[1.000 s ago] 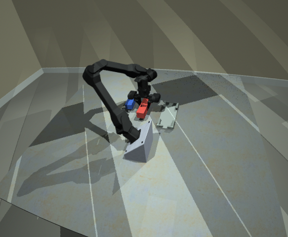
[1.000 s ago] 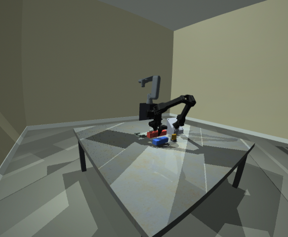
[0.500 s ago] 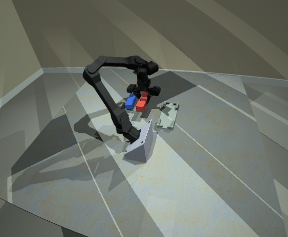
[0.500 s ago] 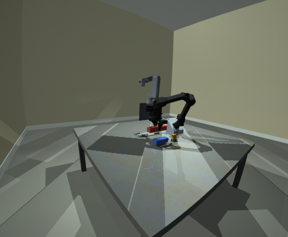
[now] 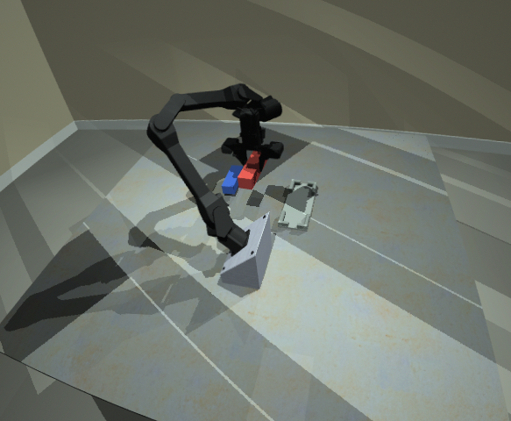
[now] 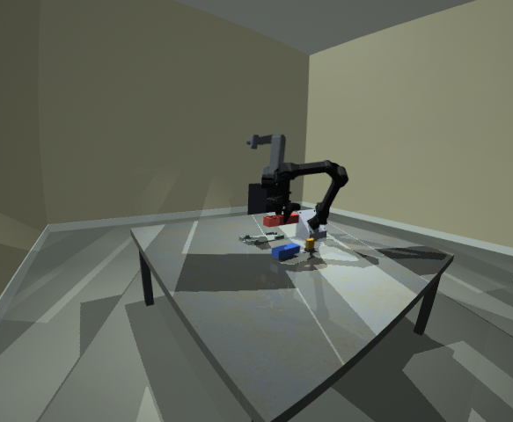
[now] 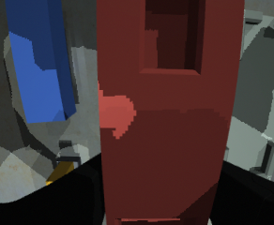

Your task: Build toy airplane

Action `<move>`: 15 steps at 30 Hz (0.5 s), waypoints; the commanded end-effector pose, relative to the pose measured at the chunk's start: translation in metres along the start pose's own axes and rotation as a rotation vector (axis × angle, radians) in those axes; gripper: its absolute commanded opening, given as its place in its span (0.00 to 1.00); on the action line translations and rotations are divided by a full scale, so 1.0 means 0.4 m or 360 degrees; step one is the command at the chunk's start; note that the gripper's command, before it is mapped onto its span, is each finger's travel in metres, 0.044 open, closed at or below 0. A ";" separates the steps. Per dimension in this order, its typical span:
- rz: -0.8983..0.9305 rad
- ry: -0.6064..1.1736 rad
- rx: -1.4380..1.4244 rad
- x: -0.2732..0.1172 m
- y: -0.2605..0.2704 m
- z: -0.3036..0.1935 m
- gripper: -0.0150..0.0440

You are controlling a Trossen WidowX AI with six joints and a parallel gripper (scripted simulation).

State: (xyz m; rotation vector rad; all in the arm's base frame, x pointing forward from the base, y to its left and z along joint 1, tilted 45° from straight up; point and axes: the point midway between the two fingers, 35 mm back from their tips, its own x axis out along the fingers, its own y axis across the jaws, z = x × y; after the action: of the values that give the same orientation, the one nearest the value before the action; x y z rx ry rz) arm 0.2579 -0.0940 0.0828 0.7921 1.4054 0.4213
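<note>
My gripper (image 5: 252,161) (image 6: 283,218) (image 7: 152,157) is shut on the red fuselage (image 5: 247,178) (image 6: 272,221) (image 7: 167,94) and holds it roughly level above the table. An open socket shows in its top in the wrist view. The pale green jig cradle (image 5: 297,217) (image 6: 265,238) (image 7: 251,124) is empty, to the right of the fuselage in the top view. The blue wing (image 5: 230,181) (image 6: 286,251) (image 7: 38,91) is at the fuselage's other side, lower down. The small orange-yellow tail fin (image 6: 310,243) (image 7: 63,172) stands near the wing and is hidden in the top view.
The arm's wedge-shaped pale base (image 5: 245,267) (image 6: 304,224) stands near the cradle and the tail fin. In the exterior view a grey arm (image 6: 276,154) stands on a black pedestal (image 6: 255,200) beyond the table.
</note>
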 end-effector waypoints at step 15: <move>-0.0014 -0.0014 -0.0036 0.008 -0.094 0.022 0.25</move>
State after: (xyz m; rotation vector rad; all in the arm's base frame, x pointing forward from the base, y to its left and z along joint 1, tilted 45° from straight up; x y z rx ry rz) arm 0.2587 -0.1115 0.0620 0.7801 1.4014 0.4301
